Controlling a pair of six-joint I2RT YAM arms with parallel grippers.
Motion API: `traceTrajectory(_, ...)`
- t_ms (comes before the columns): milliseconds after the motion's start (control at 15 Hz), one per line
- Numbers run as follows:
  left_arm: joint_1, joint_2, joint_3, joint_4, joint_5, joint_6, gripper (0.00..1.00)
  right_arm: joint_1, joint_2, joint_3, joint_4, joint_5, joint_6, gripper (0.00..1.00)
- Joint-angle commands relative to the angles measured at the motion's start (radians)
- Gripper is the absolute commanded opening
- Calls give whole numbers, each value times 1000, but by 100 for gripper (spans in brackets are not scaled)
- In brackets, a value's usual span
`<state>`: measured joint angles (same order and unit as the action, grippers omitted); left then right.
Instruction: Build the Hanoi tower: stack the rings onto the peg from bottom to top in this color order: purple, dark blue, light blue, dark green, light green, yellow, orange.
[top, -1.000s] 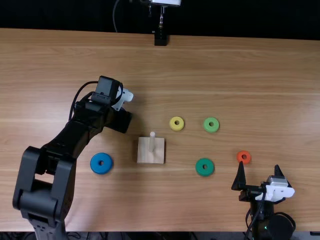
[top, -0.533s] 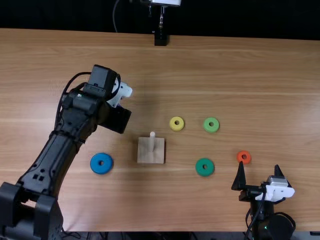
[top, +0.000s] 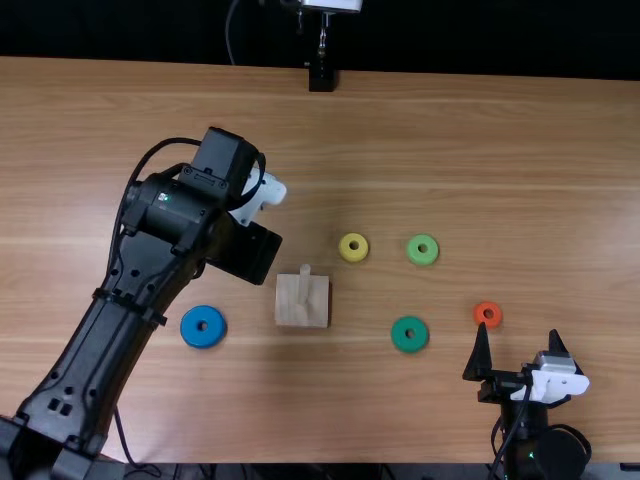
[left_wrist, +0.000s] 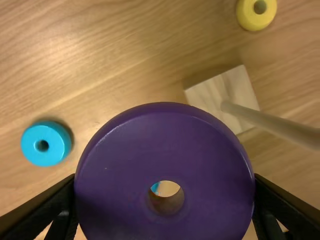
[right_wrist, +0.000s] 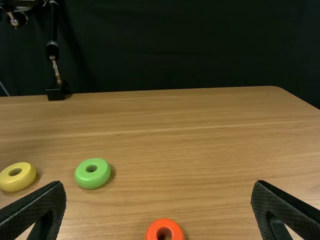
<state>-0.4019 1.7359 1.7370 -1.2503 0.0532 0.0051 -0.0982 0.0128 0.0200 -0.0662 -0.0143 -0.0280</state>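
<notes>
Left wrist view: the left gripper (top: 248, 248) grasps the purple ring (left_wrist: 165, 142) between its fingers, near the upright peg (left_wrist: 280, 125). Top view: the right gripper (top: 518, 336), fingers parted, lies near the orange ring (top: 479, 314) on the bench (top: 420, 130).

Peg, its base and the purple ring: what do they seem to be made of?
The peg and base look like unfinished wood: pale, matte, the base grained. The purple ring looks like smooth satin plastic, perhaps painted wood: even colour, faint rim highlight.

A purple ring (left_wrist: 165, 135) is hanging; blue (top: 191, 333), light-blue (left_wrist: 54, 136), yellow (top: 345, 252), light-green (top: 413, 255), dark-green (top: 400, 340) ones are lying round a wooden peg (top: 304, 284), orange (top: 479, 319) nearest the bench's (top: 520, 180) right edge.
</notes>
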Motion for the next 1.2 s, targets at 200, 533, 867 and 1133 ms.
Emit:
traceTrajectory(200,-80,-29,79,-25,9,-60,0,3,-13,-5,-3,5,-1,100)
traceTrajectory(533,-135,-24,99,-24,9,-86,0,3,-13,-5,-3,7,-1,100)
traceTrajectory(867,-172,-13,119,-12,11,-95,0,3,-13,-5,-3,7,-1,100)
traceTrajectory(1133,-201,17,119,-5,11,-128,0,3,-13,-5,-3,7,-1,100)
